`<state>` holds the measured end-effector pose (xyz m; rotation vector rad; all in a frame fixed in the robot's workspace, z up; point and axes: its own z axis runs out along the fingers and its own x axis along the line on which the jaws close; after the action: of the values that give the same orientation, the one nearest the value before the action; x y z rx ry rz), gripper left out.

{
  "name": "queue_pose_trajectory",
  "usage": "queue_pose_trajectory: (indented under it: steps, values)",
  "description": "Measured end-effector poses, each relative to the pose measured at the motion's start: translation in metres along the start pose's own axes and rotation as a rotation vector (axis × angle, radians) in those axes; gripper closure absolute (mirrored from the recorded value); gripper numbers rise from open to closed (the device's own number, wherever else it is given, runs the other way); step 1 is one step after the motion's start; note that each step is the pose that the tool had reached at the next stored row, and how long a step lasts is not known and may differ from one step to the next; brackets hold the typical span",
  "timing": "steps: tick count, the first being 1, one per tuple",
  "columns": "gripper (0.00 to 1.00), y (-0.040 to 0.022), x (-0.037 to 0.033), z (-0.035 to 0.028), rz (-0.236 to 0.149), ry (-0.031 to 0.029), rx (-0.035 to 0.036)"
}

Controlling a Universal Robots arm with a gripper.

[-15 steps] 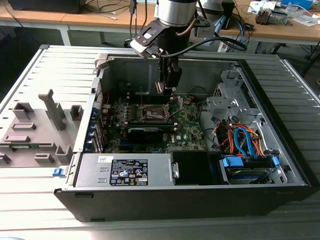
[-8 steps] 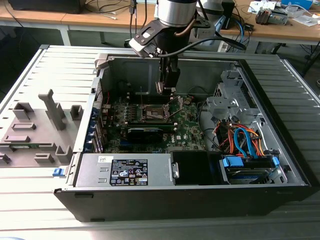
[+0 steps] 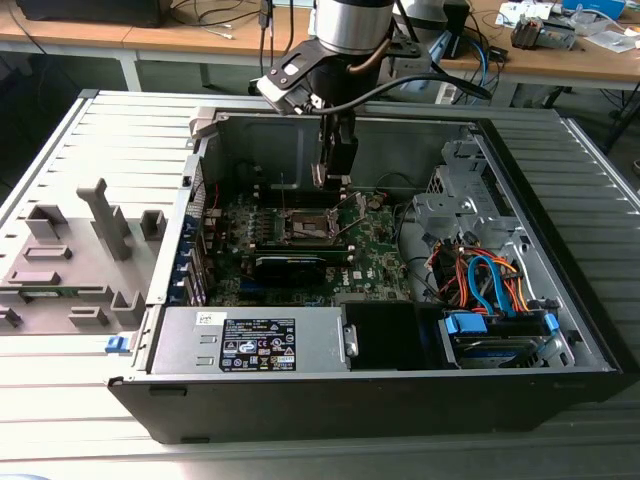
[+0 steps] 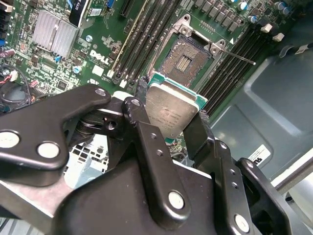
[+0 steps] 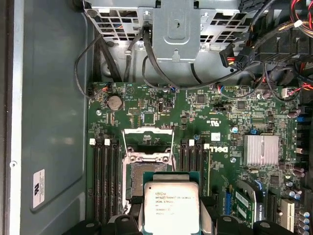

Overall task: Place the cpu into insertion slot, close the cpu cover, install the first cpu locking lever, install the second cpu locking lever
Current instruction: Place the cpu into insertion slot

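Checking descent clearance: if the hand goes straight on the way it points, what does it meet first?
Probably the open insertion slot, met by the cpu that the hand grips. Nothing shows between them, though depth and alignment are unclear.

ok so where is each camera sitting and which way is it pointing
Exterior view: off the arm, raised, looking down into the open computer case; the arm and gripper hang over the motherboard.
First wrist view: on the arm, looking almost straight down at the motherboard; the gripper's black body frames the held cpu.
Second wrist view: on the arm, looking obliquely along the black fingers to the cpu.
Both wrist views share the cpu and the empty insertion slot beyond it.
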<state>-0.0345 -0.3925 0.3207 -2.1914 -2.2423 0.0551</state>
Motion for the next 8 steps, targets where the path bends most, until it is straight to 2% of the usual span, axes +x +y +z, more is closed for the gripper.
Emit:
queue_pose_trajectory:
  steps: [8]
  values:
    - [0.45, 0.0000, 0.0000, 0.0011, 0.000, 0.0000, 0.0000]
